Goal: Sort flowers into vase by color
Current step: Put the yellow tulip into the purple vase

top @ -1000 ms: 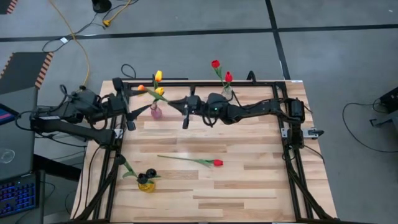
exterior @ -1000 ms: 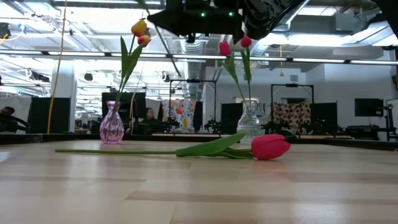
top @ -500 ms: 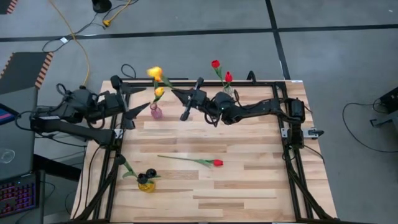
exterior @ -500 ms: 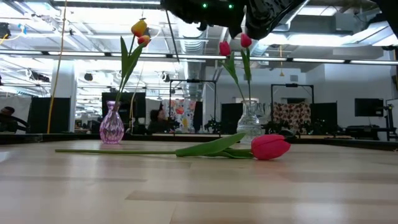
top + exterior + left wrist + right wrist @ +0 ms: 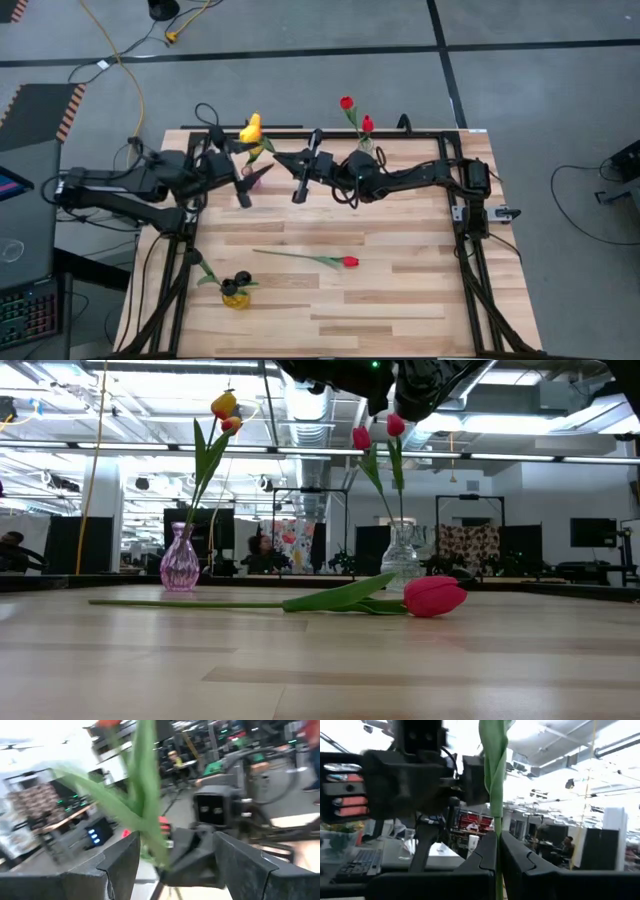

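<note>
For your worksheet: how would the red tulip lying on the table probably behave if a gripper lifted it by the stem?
The red tulip has a long thin stem, so it probably droops. Its bulky head likely hangs lowest. It looks light.

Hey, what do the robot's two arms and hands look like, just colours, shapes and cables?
Both arms are dark, nearly black, jointed tubes with loose black cables looping off them. The left hand and right hand each end in two slim dark angular fingers. The low view shows small green indicator lights on the arm overhead.
</note>
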Controlling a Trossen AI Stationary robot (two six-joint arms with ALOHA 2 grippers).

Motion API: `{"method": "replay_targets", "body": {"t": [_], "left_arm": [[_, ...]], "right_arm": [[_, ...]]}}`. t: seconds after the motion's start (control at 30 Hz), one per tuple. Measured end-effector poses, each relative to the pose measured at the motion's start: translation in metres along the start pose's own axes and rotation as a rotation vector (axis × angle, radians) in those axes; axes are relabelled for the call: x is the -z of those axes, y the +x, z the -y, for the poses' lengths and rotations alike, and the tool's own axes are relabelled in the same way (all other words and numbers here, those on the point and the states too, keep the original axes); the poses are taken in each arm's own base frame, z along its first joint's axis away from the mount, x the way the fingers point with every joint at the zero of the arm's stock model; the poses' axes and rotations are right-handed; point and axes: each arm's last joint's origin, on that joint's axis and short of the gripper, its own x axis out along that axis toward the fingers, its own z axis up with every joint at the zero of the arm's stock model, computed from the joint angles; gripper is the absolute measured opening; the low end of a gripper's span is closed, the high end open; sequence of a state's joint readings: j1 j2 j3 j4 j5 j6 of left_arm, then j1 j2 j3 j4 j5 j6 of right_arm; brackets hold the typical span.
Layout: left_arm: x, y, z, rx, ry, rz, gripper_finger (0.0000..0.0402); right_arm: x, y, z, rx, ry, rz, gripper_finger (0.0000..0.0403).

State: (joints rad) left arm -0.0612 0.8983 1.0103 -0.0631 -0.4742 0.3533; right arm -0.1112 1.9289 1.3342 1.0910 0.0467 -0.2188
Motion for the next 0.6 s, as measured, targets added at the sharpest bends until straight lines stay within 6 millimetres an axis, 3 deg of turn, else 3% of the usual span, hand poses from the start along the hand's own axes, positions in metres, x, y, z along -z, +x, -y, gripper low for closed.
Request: {"method": "replay_targets", "body": {"t": [0.2,0.6], "left_arm": [[0.001,0.005,0.001,-0.062,-0.008,-0.021,0.0238],[-0.005,0.005,0.002,0.030,-0.075,0.066,0.0237]], "right_arm": [[-0.006,0.000,-0.004,-0.026,-0.014,0.064,0.0037],[-0.011,-0.001,-0.009,-0.068,-0.041,0.114,0.0037]]}}
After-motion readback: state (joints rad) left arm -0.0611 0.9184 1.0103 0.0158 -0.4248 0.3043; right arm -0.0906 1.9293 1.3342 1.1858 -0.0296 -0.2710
